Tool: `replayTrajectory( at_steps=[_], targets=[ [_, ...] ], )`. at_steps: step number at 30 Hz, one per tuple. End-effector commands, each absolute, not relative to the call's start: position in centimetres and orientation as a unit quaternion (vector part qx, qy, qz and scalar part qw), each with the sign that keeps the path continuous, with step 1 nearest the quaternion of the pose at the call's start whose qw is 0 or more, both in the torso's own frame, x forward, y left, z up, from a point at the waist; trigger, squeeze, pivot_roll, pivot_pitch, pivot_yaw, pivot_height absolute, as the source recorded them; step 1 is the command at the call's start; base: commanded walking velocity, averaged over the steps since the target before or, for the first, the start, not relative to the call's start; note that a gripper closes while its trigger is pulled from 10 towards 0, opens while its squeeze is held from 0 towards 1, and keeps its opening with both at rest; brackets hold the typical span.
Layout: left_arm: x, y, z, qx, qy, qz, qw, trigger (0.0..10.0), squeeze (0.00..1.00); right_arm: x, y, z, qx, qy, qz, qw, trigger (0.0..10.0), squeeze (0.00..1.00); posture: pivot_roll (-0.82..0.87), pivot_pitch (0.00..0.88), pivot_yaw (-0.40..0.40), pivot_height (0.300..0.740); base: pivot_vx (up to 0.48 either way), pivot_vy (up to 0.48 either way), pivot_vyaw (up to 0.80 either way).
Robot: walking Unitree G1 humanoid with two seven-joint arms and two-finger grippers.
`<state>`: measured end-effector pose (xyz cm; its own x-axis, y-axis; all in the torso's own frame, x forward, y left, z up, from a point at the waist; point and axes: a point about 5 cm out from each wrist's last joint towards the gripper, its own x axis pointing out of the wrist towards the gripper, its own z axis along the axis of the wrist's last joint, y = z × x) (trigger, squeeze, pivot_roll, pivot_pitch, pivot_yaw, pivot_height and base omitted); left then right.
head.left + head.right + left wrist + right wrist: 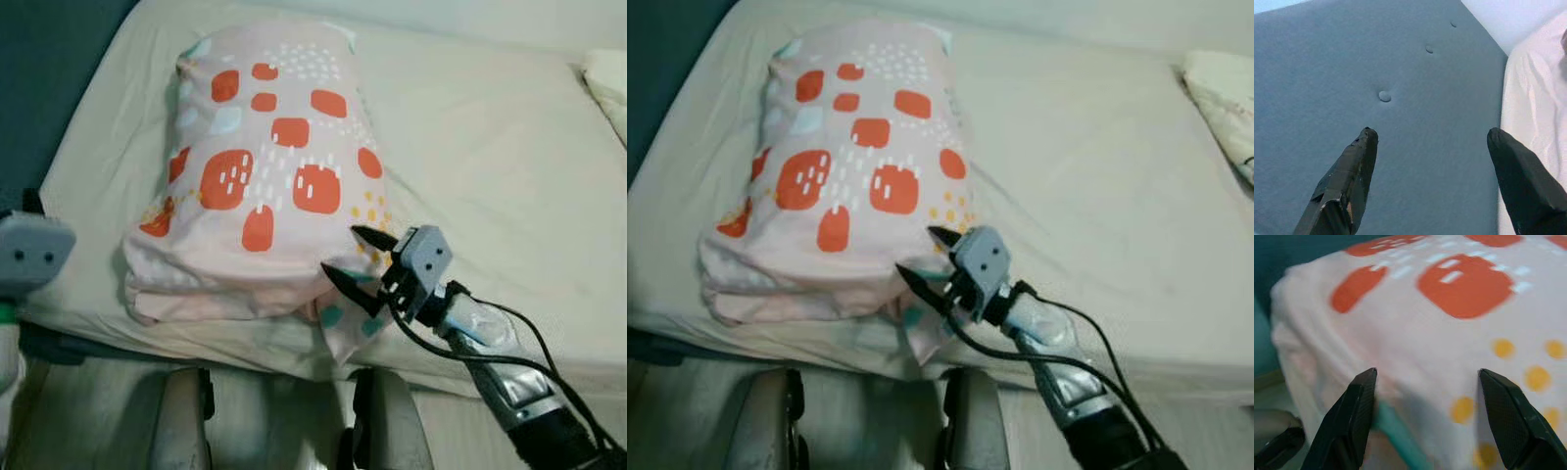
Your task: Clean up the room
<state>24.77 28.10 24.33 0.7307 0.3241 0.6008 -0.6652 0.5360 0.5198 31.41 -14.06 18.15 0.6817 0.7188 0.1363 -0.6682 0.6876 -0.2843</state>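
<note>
folded pale pink quilt with orange blotches point(260, 166) lying centre-left of frame on cream-sheeted bed point(490, 147). likely soft, bulky, light, floppy. right end effector point(353, 259) open at lower corner; best pinched through folded edge. left end effector point(1430, 171) open, idle.

Bare sheet point(490, 147) right of folded blanket point(265, 166).

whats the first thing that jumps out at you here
The folded pink blanket with big orange blotches, lying near the edge of a cream bed. Next, the right pincer, open, its black tips at the blanket's near corner. The left pincer is open too, facing a blue-grey tufted panel.
</note>
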Motion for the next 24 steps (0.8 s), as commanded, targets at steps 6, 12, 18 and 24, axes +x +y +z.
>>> replayTrajectory(
  at_steps=[6, 12, 18, 24],
  targets=[
    [28.4, 23.6, 21.5, 0.268, -0.156, 0.103, 0.945, 10.0, 0.00, 33.9, -16.5, 18.3, -0.170, -0.109, 0.211, 0.956, 10.0, 0.00, 0.08, 0.199, -0.016, 0.579, 0.000, 0.000, 0.00],
    [30.3, 20.2, 23.2, 0.293, -0.208, 0.009, 0.933, 10.0, 0.00, 35.4, -16.3, 18.7, -0.138, -0.135, 0.059, 0.979, 10.0, 0.00, 0.08, 0.204, -0.007, 0.579, 0.000, 0.000, 0.00],
    [31.8, 17.1, 23.1, 0.268, -0.190, -0.111, 0.938, 10.0, 0.00, 36.3, -16.6, 16.7, -0.178, -0.078, -0.059, 0.979, 10.0, 0.00, 0.09, 0.220, -0.006, 0.579, 0.000, 0.000, 0.00],
    [32.4, 15.6, 21.0, 0.221, -0.129, -0.201, 0.945, 10.0, 0.00, 36.6, -15.2, 14.4, -0.227, -0.034, -0.043, 0.972, 10.0, 0.00, 0.10, 0.229, -0.005, 0.579, 0.000, 0.000, 0.00]
  ],
)
